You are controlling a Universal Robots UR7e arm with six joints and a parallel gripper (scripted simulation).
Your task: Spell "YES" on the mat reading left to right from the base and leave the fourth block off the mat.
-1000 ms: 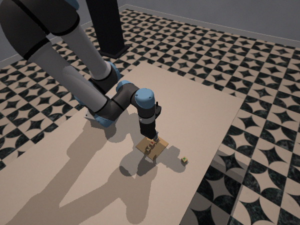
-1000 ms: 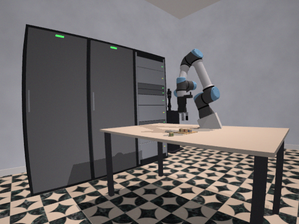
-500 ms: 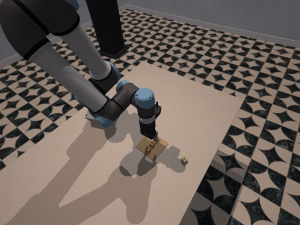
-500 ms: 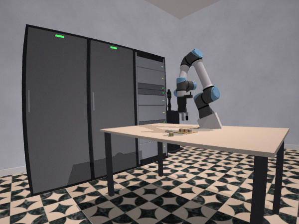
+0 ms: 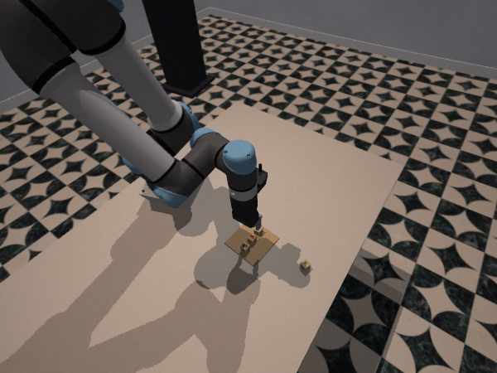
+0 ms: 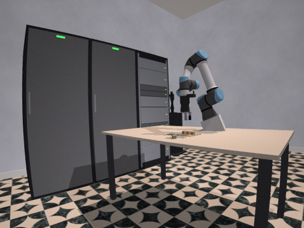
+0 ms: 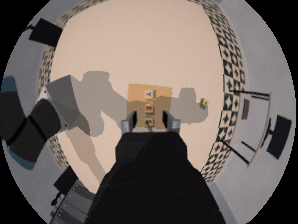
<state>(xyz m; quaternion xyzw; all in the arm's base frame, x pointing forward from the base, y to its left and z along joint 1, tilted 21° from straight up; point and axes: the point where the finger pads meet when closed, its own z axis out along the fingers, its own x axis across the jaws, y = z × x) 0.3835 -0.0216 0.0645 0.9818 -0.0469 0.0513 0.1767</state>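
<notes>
A brown mat lies on the table. Three letter blocks stand on it in a close row: one, a middle one with a red letter, and one right under my fingers. The letters are too small to read. The row also shows in the exterior view. A fourth block with a green letter lies on the bare table, off the mat. My gripper is open and empty, hanging above the row.
The pale table has its right edge close beyond the fourth block. The arm's base stands at the table's far side. Dark cabinets stand off the table.
</notes>
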